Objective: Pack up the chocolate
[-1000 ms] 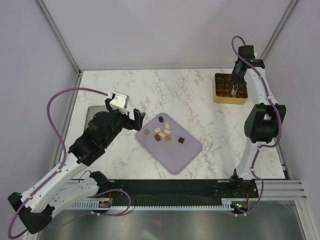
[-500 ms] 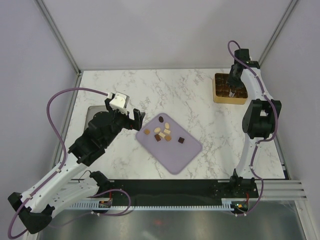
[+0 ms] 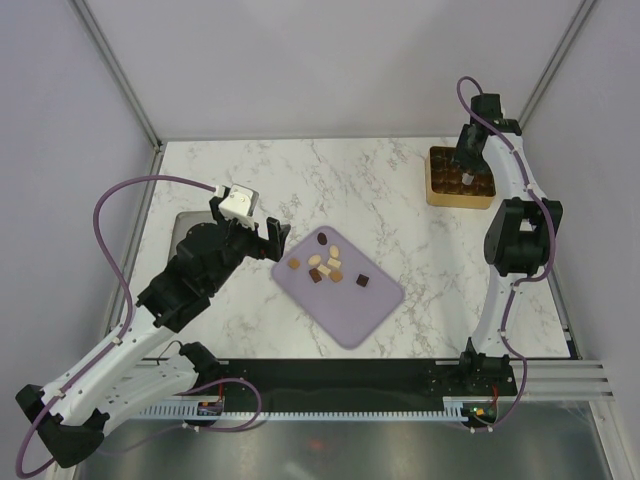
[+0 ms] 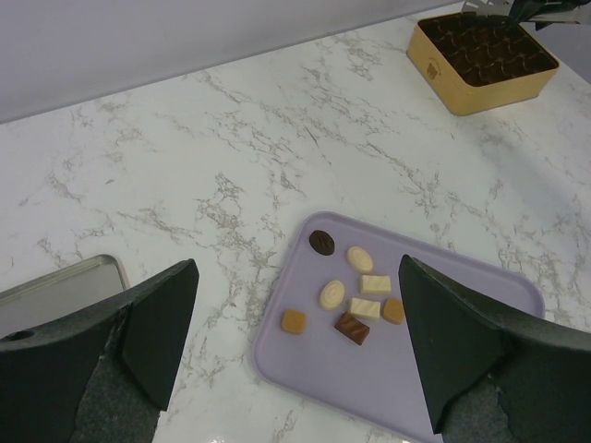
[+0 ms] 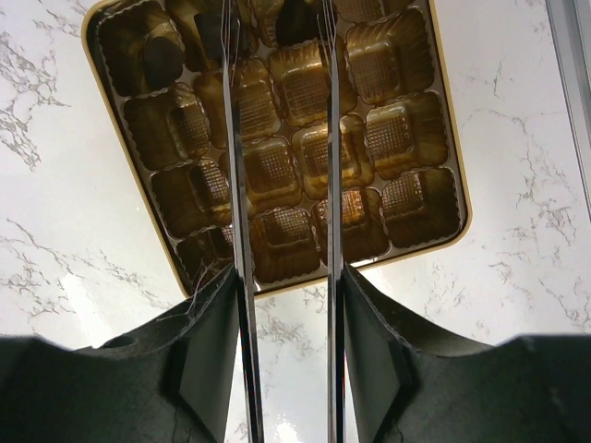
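Several chocolate pieces [image 3: 325, 262], dark brown, caramel and cream-white, lie on the lilac mat [image 3: 350, 310]. They also show in the left wrist view [image 4: 355, 295]. One dark piece [image 3: 362, 280] lies apart to the right. My left gripper [image 3: 272, 240] is open and empty, just left of the mat, its jaws wide apart [image 4: 297, 266]. My right gripper [image 3: 467, 176] hovers over the gold tray [image 3: 436, 190]. Its thin fingers [image 5: 236, 185] are parallel and apart with nothing between them [image 5: 280, 55]. The tray's compartments [image 5: 406, 134] look mostly empty.
A grey flat tray [image 3: 185, 225] lies under the left arm at the table's left side and shows in the left wrist view [image 4: 55, 286]. White walls and metal posts close in the marble table [image 3: 380, 190]. The right arm stands along the right edge.
The right arm shifted slightly over the gold tray, its gripper now a little farther back. The left arm and the chocolates on the mat have not moved.
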Controlling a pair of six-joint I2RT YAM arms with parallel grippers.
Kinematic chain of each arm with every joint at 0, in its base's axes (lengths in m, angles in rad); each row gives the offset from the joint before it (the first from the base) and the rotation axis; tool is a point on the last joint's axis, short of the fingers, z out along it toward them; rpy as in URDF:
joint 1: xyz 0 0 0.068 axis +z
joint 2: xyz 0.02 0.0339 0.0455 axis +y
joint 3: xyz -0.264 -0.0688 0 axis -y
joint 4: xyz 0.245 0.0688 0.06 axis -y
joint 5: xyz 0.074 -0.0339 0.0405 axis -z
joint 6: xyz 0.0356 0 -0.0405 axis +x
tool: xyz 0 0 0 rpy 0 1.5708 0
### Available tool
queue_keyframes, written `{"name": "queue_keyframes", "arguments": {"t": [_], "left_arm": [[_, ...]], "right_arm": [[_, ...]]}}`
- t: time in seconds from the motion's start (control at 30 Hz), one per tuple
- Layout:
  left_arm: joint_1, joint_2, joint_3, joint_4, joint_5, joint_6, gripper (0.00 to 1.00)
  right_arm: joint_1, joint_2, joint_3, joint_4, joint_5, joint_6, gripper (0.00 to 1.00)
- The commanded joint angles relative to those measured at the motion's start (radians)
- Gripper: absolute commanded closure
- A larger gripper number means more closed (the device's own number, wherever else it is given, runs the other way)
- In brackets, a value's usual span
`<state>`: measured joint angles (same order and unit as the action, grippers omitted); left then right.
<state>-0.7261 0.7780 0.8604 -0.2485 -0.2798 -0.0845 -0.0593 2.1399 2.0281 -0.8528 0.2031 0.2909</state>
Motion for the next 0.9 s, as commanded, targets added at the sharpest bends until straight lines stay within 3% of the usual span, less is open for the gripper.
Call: {"name": "queue_keyframes", "arguments": {"t": [0.0, 0.37, 0.87], "left_arm": [[-0.003, -0.002, 0.005, 0.023, -0.021, 0.043, 0.03], [-0.003, 0.0, 0.005, 0.025, -0.022, 0.042, 0.03], [-0.003, -0.01, 0.002, 0.026, -0.006, 0.037, 0.03]], "right_arm": [[-0.004, -0.009, 0.053, 0.018, -0.008, -0.009, 0.47], [0.052, -0.193, -0.063, 0.015, -0.053, 0.002, 0.49], [0.492, -0.609, -0.583, 0.043, -0.094, -0.015, 0.5]]}}
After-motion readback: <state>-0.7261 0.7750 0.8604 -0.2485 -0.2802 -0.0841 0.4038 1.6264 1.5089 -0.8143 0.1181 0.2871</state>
